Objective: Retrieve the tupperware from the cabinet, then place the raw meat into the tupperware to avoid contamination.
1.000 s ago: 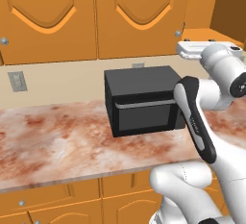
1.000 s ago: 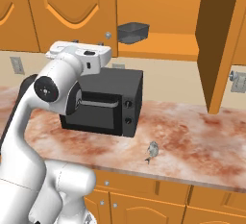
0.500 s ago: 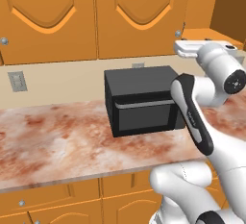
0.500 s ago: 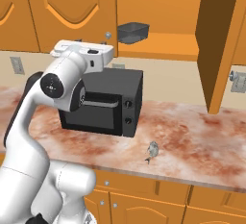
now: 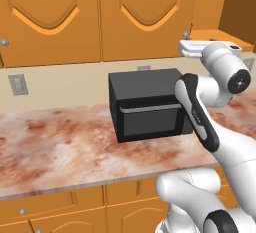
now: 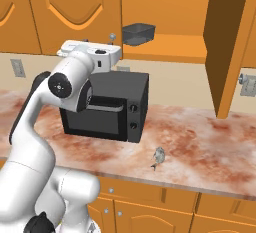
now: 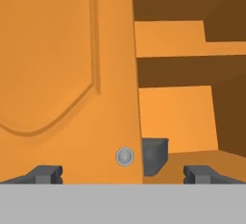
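The tupperware [image 6: 137,33], a small grey container, sits on the lower shelf of the open cabinet [image 6: 170,47]. In the hand view the tupperware [image 7: 154,155] is half hidden behind the edge of a closed door. The raw meat [image 6: 158,157] lies on the marble counter to the right of the microwave. My gripper [image 7: 123,174] is open with nothing between its fingertips. It is raised higher than the microwave and faces the closed door's round knob [image 7: 124,156]. The white hand [image 6: 92,56] is level with the shelf and left of the tupperware. The hand [image 5: 200,49] also appears in the left base view.
A black microwave [image 6: 107,107] stands on the counter [image 6: 200,147] lower than my hand and nearer the wall. The cabinet's open door [image 6: 227,42] juts out on the right. Closed arched doors [image 5: 140,12] line the wall to the left. Drawer fronts run below the counter edge.
The hand and upper arm have edged slightly toward the cabinet. The gripper has stayed open and nothing else has moved.
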### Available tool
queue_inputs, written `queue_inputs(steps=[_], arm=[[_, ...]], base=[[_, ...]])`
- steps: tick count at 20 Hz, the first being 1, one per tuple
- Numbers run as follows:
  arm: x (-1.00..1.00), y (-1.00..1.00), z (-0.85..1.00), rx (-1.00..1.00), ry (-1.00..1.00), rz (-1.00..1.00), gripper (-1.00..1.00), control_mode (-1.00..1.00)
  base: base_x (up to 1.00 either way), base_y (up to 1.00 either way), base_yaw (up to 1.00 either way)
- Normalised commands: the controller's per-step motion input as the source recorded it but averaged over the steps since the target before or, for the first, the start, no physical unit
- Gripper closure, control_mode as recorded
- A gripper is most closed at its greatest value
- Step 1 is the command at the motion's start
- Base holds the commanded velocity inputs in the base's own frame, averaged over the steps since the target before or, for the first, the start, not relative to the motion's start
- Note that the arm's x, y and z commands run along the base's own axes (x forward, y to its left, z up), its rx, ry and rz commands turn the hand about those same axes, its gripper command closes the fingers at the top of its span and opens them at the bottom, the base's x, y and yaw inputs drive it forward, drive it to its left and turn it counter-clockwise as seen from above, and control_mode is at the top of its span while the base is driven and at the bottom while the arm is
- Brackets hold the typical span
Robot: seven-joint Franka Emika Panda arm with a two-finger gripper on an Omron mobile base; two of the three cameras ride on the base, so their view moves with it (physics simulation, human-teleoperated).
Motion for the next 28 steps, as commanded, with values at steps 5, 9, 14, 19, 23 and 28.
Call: queue_inputs(steps=[5, 9, 14, 19, 23, 28], arm=[[0.22, -0.02, -0.06, 0.01, 0.0, 0.0, -1.0, -1.0], [0.22, -0.01, -0.06, 0.0, 0.0, 0.0, -1.0, -1.0], [0.22, -0.02, -0.07, 0.0, 0.0, 0.0, -1.0, -1.0], [0.22, -0.03, -0.06, 0.0, 0.0, 0.0, -1.0, -1.0], [0.22, -0.04, -0.03, 0.0, 0.0, 0.0, -1.0, -1.0], [0.21, -0.04, 0.0, 0.0, 0.0, 0.0, -1.0, -1.0]], base=[[0.0, 0.0, 0.0], [0.0, 0.0, 0.0], [0.0, 0.0, 0.0], [0.0, 0.0, 0.0], [0.0, 0.0, 0.0], [0.0, 0.0, 0.0]])
